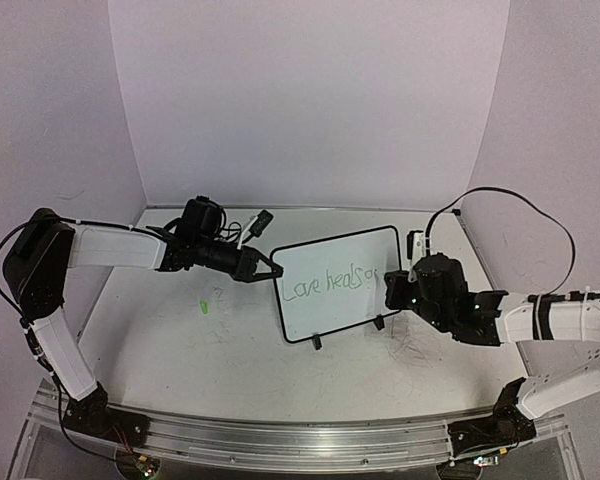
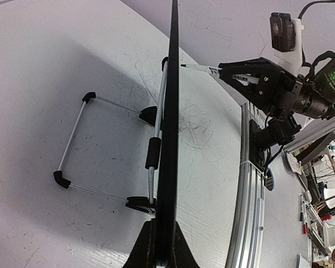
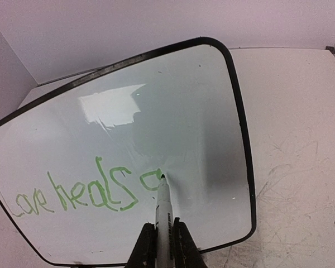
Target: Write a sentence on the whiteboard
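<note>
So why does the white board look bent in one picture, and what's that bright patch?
Right wrist view: the wide lens bows the small black-framed white board; the bright patch is likely lamp glare, with grey shadow beside the pale marker pen. Top view: its edges look straight. Left wrist view: edge-on, a thin black line.

From the left wrist the whiteboard (image 2: 173, 111) shows edge-on, its written face hidden.

Centre blocked: whiteboard (image 1: 335, 285) stands mid-table, tilted back. The left gripper (image 1: 268, 270) clamps its left edge. The right gripper (image 1: 392, 292) holds a marker (image 3: 163, 204) against its face near the right end. The wire stand (image 2: 78, 139) juts out behind the board. Open table (image 1: 170, 340) lies front-left of the board. The walls (image 1: 310, 100) close off back and sides.
</note>
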Available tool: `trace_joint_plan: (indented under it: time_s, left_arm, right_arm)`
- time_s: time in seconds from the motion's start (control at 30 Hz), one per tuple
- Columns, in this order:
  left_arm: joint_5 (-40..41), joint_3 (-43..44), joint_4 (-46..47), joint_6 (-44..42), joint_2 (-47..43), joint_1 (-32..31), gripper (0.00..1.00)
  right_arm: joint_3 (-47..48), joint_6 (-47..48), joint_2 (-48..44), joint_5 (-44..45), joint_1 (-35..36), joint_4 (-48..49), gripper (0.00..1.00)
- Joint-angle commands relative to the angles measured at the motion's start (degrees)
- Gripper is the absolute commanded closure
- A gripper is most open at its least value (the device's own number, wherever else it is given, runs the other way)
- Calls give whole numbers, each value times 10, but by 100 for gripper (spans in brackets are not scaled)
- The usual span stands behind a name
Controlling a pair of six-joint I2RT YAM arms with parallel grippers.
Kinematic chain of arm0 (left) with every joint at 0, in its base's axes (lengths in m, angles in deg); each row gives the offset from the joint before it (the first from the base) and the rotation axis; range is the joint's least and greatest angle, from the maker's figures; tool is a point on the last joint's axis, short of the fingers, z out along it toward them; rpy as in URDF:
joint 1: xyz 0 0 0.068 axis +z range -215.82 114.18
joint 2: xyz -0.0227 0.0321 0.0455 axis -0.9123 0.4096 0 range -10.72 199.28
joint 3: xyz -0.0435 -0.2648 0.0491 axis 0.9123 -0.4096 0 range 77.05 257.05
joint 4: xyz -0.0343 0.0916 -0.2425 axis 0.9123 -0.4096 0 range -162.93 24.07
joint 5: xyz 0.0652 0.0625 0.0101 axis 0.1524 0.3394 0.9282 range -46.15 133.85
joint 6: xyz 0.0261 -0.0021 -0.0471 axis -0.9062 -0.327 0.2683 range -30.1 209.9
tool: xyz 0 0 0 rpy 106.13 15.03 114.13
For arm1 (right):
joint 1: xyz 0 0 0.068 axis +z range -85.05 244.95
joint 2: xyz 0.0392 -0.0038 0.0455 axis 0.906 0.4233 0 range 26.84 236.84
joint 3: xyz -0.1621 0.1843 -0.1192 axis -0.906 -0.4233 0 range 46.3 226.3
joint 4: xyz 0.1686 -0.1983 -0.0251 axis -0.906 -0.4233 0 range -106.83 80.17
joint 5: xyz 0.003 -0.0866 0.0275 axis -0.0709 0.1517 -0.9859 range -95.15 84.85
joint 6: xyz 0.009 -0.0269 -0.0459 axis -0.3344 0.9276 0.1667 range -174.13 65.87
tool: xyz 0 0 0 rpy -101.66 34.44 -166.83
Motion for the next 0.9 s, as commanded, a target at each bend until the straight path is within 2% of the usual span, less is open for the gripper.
trace_joint_plan:
  time_s: [0.0, 0.2, 0.87]
  left_arm:
    - [-12, 18, -23, -5, -23, -5, 100]
    - [-11, 17, -24, -6, -27, -5, 100]
    - [-11, 17, -24, -7, -23, -5, 100]
  right_arm:
    - [36, 20, -11, 2, -4, 5, 100]
    - [39, 23, 20, -6, -6, 14, 100]
    - [20, 11, 38, -4, -6, 31, 100]
